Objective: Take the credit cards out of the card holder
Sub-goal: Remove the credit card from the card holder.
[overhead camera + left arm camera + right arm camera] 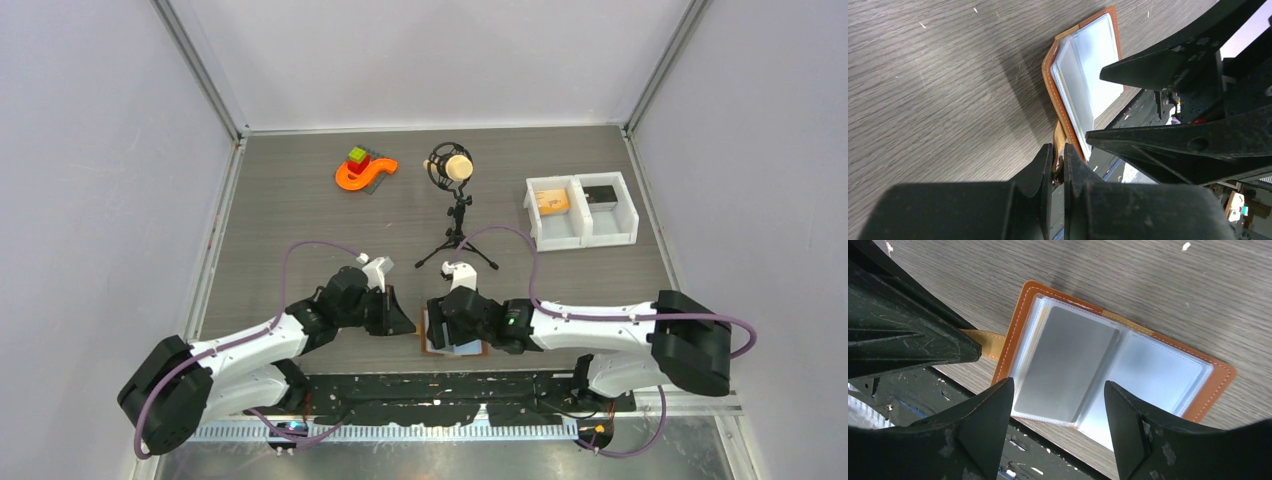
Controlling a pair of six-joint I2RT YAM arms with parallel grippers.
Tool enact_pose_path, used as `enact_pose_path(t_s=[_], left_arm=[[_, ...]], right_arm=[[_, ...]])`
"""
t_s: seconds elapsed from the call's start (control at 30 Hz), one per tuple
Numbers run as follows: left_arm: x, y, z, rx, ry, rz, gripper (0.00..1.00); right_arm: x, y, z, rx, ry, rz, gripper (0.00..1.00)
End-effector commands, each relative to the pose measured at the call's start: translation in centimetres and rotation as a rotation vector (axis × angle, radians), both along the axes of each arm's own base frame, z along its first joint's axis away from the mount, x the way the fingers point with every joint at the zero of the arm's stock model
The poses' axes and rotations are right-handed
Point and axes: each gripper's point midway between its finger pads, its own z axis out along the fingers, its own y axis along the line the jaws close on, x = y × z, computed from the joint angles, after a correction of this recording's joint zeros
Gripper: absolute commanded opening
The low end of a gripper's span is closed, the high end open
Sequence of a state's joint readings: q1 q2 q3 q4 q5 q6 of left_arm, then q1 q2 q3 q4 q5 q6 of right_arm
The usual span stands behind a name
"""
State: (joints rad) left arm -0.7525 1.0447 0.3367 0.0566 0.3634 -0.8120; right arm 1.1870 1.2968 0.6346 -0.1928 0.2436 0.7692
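Left wrist view: left gripper (1058,156) seemingly pinches the half-hidden tab (1060,137) of the card holder (1083,75); right gripper (1057,387) gapes wide.

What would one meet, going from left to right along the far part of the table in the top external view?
First the orange S-shaped plastic toy carrying small coloured blocks, then the black microphone on a tripod stand, then the white two-compartment plastic bin.

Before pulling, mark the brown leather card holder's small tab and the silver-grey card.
small brown leather tab (990,346): right wrist view, its exposed middle.
flat silver-grey card (1068,365): right wrist view, centre of its face.
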Motion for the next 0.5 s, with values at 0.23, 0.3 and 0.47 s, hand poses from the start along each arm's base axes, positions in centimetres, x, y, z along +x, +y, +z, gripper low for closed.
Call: enact_pose_path(t_s=[0.23,0.3,0.47], left_arm=[[0.2,-0.8,0.8,-0.046,-0.019,-0.02,0.0],[0.2,-0.8,0.8,-0.044,-0.02,-0.02,0.0],[0.2,-0.7,0.7,-0.039,-0.018,-0.019,0.0]], right_arm=[[0.4,2.2,0.5,0.055,0.006,-0.017,0.69],[0.4,1.8,0.5,0.047,0.003,-0.022,0.68],[0.5,1.0,0.6,0.039,-0.009,-0.038,0.67]])
